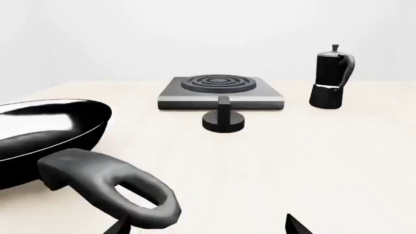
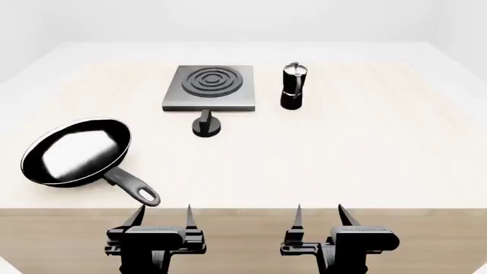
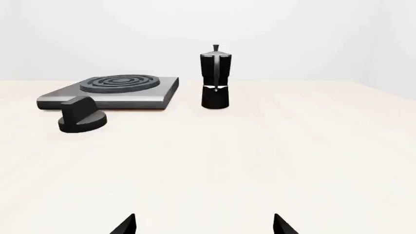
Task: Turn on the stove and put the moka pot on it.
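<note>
I find no legible text, label, brand, number or sign in any of the three views. The stove (image 2: 177,98), its knob (image 2: 206,126), the moka pot (image 2: 293,87) and the frying pan (image 2: 76,152) all show plain, unmarked surfaces, and the desk (image 2: 350,148) carries no printing.
</note>
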Robot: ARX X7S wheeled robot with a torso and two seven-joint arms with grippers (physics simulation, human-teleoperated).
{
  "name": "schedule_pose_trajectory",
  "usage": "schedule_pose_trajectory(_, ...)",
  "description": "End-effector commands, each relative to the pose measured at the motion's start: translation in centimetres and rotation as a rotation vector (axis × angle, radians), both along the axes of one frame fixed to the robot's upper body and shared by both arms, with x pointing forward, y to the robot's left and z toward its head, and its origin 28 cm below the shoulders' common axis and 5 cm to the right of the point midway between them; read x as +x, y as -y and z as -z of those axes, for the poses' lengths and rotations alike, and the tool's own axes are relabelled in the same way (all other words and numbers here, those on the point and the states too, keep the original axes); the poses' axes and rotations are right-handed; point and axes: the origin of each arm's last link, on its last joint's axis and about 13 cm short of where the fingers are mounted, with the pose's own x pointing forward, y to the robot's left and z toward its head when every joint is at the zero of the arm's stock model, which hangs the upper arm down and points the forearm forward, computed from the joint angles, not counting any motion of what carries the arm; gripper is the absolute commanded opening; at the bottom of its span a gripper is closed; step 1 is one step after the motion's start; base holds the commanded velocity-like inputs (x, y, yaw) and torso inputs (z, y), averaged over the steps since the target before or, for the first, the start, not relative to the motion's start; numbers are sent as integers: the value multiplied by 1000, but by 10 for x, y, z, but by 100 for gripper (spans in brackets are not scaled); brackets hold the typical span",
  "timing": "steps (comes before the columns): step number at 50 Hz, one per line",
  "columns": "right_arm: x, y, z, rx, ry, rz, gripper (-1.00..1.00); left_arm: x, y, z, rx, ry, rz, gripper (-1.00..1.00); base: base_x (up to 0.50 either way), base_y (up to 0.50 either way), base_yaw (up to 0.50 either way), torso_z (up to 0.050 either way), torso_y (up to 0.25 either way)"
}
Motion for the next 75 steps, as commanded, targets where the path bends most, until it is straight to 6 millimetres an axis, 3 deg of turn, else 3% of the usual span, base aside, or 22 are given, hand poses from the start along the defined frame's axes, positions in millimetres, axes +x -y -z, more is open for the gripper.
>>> schedule_pose_trajectory(1, 0, 0, 1, 0, 0, 0, 100, 0, 0, 1, 0, 0, 0, 100, 0, 0, 0, 0, 0)
schedule_pose_trajectory(6, 0, 0, 4, -20, -7, -4, 100, -4, 2, 1, 3, -11, 23, 100, 0, 0, 0, 0, 0)
schedule_pose_trajectory(12, 2, -1, -13, -23, 32, 0, 100, -2, 0, -12, 10, 13, 26, 100, 0, 0, 0, 0, 0)
schedule_pose_trajectory(15, 4, -1, -40, -54, 123, -4, 100, -4, -3, -39, 73, 95, 10, 100, 0, 0, 0, 0, 0)
schedule_pose_trajectory(17, 5, -1, -56, -49, 165, -7, 100, -5, -6, -63, 107, 164, -6, 100, 0, 0, 0, 0, 0)
schedule_pose_trajectory(18, 6, 0, -73, -54, 210, -3, 100, -6, -9, -84, 154, 229, -37, 100, 0, 0, 0, 0, 0)
schedule_pose_trajectory(22, 8, 1, -115, -65, 317, 0, 100, -13, -13, -129, 221, 335, -28, 100, 0, 0, 0, 0, 0)
schedule_pose_trajectory(24, 7, 2, -120, -63, 346, 0, 100, -18, -13, -143, 242, 374, -30, 100, 0, 0, 0, 0, 0)
schedule_pose_trajectory(25, 4, 1, -134, -68, 367, -5, 100, -24, -13, -152, 267, 400, -34, 100, 0, 0, 0, 0, 0)
schedule_pose_trajectory(30, -5, -2, -154, -76, 430, -26, 100, -43, -8, -174, 298, 486, -25, 100, 0, 0, 0, 0, 0)
schedule_pose_trajectory(36, -17, -4, -169, -74, 493, -28, 100, -49, -11, -177, 277, 517, -24, 100, 0, 0, 0, 11, 15)
schedule_pose_trajectory(41, -17, -3, -165, -65, 505, -30, 100, -48, -13, -171, 249, 503, -29, 100, 0, 0, 0, 50, 90)
schedule_pose_trajectory(42, -21, -3, -177, -67, 550, -34, 100, -48, -11, -174, 205, 543, -8, 100, 0, 0, 0, 50, 92)
schedule_pose_trajectory(75, -24, -5, -174, -48, 560, -33, 100, -52, -11, -175, 197, 545, -4, 100, 0, 0, 0, 50, 90)
